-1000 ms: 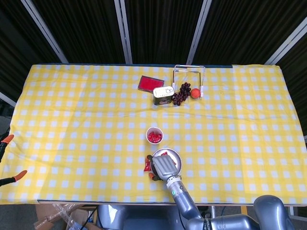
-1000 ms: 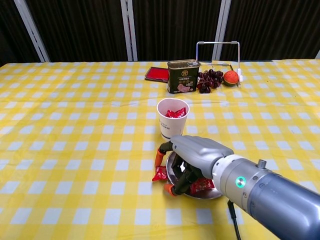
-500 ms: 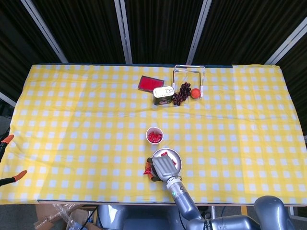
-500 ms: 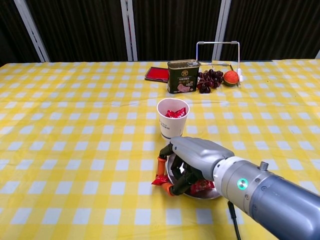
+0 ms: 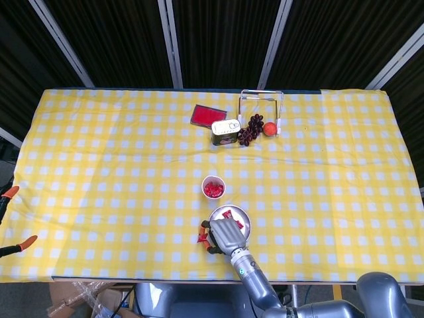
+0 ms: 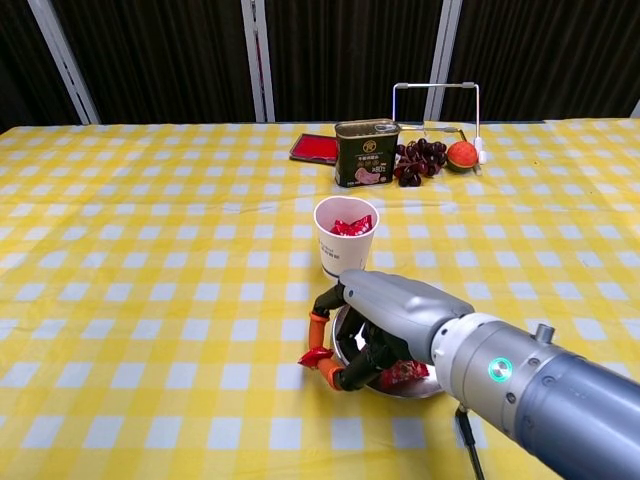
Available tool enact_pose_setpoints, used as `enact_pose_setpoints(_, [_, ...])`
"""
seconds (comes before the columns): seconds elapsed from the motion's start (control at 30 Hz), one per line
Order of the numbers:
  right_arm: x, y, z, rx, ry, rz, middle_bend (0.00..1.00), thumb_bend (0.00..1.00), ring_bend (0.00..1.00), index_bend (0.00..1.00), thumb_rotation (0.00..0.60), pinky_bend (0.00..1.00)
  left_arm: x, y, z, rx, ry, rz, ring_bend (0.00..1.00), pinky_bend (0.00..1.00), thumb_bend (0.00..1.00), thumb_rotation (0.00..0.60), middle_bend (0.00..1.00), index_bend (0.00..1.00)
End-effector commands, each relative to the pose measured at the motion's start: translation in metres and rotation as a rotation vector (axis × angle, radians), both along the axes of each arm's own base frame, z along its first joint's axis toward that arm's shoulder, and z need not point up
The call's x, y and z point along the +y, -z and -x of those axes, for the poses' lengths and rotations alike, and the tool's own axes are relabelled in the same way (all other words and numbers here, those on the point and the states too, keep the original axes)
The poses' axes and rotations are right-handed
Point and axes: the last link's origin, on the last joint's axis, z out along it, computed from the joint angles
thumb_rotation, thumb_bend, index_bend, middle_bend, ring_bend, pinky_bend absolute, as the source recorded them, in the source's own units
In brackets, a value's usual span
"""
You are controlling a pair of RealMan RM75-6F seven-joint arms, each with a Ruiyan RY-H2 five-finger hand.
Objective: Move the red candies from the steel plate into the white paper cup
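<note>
One white paper cup (image 6: 343,246) stands at the centre of the chest view, a smooth tapered cylinder with several red wrapped candies heaped inside; how many cannot be counted. Just below it lies one round steel plate (image 5: 239,213), shiny and shallow, with a few crinkly red candies (image 6: 404,374) on it, partly hidden under the hand. One more red candy (image 6: 313,357) sits at the plate's left edge, pinched between orange-tipped fingertips (image 6: 318,322) of the right hand (image 6: 385,312). That hand is smooth grey metal and plastic, curled down over the plate, its fingers narrowed around that single candy. From the head view the same hand (image 5: 225,234) shows in the lower middle of the frame, covering the plate's lower left.

The left hand (image 5: 8,222) shows only as two orange tips at the lower left edge of the head view; it is spread wide open.

The table (image 5: 99,165) wears one yellow-and-white checked cloth, soft and slightly creased. In the upper middle of the frame stand one rectangular dark green tin can (image 6: 366,153), one flat red rectangular pad (image 6: 315,147), one bunch of dark glossy grapes (image 6: 418,159), one round orange-red fruit (image 6: 461,155) and one thin white wire frame (image 6: 436,100), bent into an upright arch.
</note>
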Motion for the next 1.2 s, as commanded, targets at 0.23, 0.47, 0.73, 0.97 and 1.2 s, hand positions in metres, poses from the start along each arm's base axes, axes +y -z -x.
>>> enact_pose_setpoints(0.23, [-0.009, -0.029, -0.010, -0.102, 0.018, 0.054, 0.80, 0.54, 0.92, 0.54, 0.600, 0.97, 0.000, 0.000, 0.000, 0.001, 0.000, 0.000, 0.00, 0.00, 0.04, 0.600, 0.00, 0.00])
enact_pose_setpoints(0.47, [-0.023, -0.046, -0.015, -0.161, 0.042, 0.109, 0.80, 0.54, 0.92, 0.54, 0.600, 0.97, 0.000, 0.000, 0.000, 0.003, -0.001, 0.000, 0.00, 0.00, 0.04, 0.600, 0.00, 0.00])
enact_pose_setpoints(0.73, [-0.051, -0.062, -0.016, -0.143, 0.034, 0.213, 0.80, 0.54, 0.92, 0.54, 0.600, 0.97, 0.001, 0.000, 0.000, 0.002, -0.006, -0.001, 0.00, 0.00, 0.04, 0.600, 0.00, 0.00])
enact_pose_setpoints(0.97, [-0.071, -0.064, -0.011, -0.092, 0.041, 0.254, 0.80, 0.54, 0.92, 0.54, 0.600, 0.97, 0.001, 0.000, 0.001, 0.002, -0.010, 0.002, 0.00, 0.00, 0.04, 0.600, 0.00, 0.00])
enact_pose_setpoints(1.2, [-0.089, -0.058, -0.001, -0.037, 0.066, 0.268, 0.80, 0.54, 0.92, 0.54, 0.600, 0.97, 0.001, 0.000, 0.001, 0.000, -0.017, 0.004, 0.00, 0.00, 0.04, 0.600, 0.00, 0.00])
